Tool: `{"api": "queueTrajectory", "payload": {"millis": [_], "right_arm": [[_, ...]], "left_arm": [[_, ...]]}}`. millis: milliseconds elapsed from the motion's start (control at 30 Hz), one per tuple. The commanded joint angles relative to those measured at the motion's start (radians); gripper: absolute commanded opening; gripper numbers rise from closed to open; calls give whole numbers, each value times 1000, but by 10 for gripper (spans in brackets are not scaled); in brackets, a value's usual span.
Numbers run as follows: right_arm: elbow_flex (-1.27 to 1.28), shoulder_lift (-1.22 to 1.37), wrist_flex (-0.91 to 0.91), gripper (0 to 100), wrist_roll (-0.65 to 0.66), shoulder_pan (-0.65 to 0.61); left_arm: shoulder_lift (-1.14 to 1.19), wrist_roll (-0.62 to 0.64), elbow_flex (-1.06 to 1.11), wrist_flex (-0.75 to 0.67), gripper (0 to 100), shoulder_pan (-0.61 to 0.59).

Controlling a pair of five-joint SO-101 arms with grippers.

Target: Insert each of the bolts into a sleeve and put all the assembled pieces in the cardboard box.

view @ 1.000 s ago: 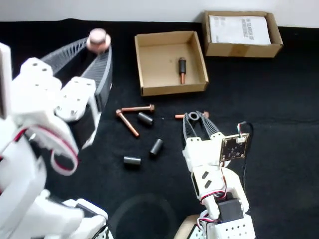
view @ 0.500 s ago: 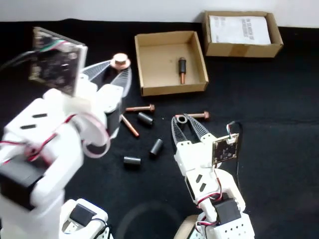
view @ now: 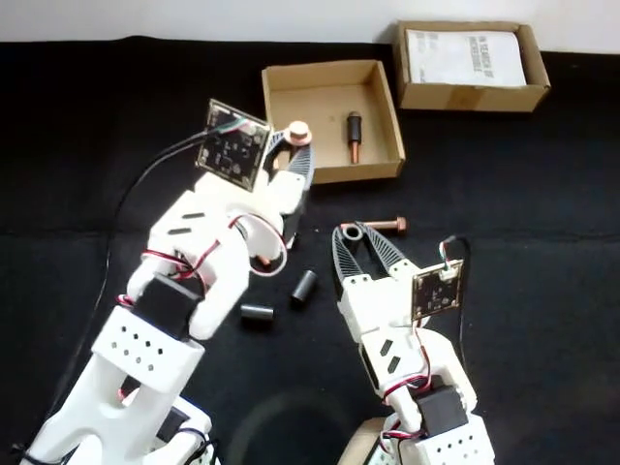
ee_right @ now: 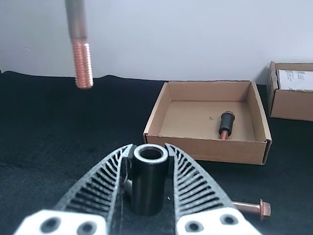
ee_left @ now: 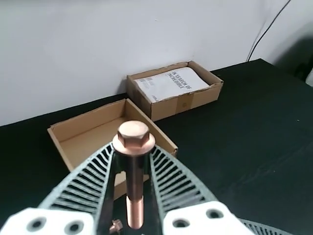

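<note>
My left gripper (view: 295, 145) is shut on a copper bolt (view: 298, 132), held upright with its hex head up, beside the near left corner of the cardboard box (view: 334, 174). In the left wrist view the bolt (ee_left: 134, 166) stands between the ribbed fingers (ee_left: 168, 171). My right gripper (view: 354, 232) is shut on a black sleeve (view: 352, 233), upright with its bore facing up. The right wrist view has the sleeve (ee_right: 149, 181) low and the bolt's threaded end (ee_right: 80, 49) hanging above and to one side. One assembled piece (view: 355, 134) lies in the box.
A loose bolt (view: 383, 225) lies just right of the held sleeve. Two loose sleeves (view: 304, 286) (view: 257, 314) lie on the black mat between the arms. Another bolt tip (view: 262, 260) peeks from under the left arm. A second box (view: 470, 63) with papers sits at the back right.
My left arm has swung right with the bolt, from the far left to the box's near left corner. The right gripper shifted slightly left with the sleeve, then held still.
</note>
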Motion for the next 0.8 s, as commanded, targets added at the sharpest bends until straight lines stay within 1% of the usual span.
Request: {"api": "queueTrajectory", "payload": {"millis": [0, 433, 467, 533, 600, 767], "right_arm": [[82, -16, -22, 6, -5, -8], [124, -16, -24, 6, -3, -10], [124, -16, -24, 6, -3, -10], [124, -16, -24, 6, -2, -10], [124, -16, -24, 6, -2, -10], [116, -16, -24, 6, -2, -10]], "left_arm": [[-24, -3, 2, -49, 8, 64], [-25, 2, 2, -41, 8, 214], [-24, 20, 4, -41, 8, 222], [-22, 84, 4, -41, 8, 226], [-22, 123, 12, -41, 8, 226], [-22, 120, 44, -41, 8, 222]]}}
